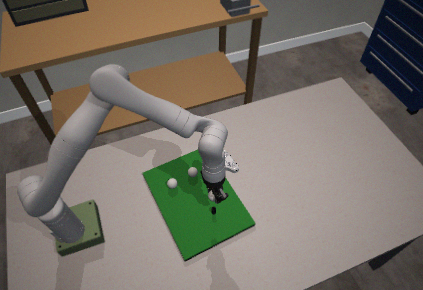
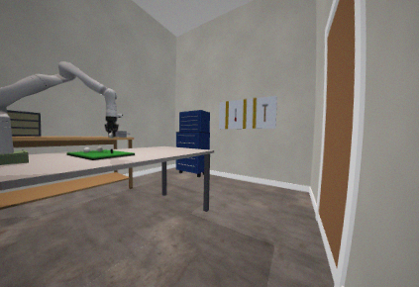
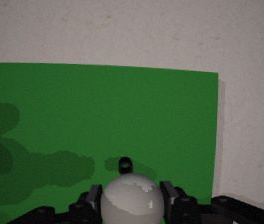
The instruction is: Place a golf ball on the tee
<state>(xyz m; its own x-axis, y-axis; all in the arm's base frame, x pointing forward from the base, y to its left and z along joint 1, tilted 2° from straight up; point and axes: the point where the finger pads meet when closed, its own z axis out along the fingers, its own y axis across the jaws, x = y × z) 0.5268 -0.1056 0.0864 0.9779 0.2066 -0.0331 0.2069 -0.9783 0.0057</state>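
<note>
From the top view, the grey arm reaches from its green base plate [image 1: 93, 207] over the tabletop [image 1: 329, 165] to the green mat [image 1: 189, 235]. The gripper [image 1: 218, 196] hangs above the mat with its jaws pinching a golf ball [image 1: 211, 197], only a sliver of which shows at the fingers. The black rubber tee [image 1: 213, 210] stands on the mat just beside the gripper, toward the mat's near edge. Two other golf balls [image 1: 172, 183] [image 1: 192, 171] rest on the mat, close together and apart from the tee.

In the exterior view, the gripper [image 2: 111, 132] is raised above the mat [image 2: 100, 154], well clear of the surface; the tee [image 2: 111, 150] is a small dark speck below it, and the balls on the mat are tiny white dots.

The wrist view shows the held ball [image 3: 132, 204] gripped between two dark fingers, in the air. The tee [image 3: 124, 163] stands just beyond it on the mat [image 3: 83, 110], its top uncovered.
</note>
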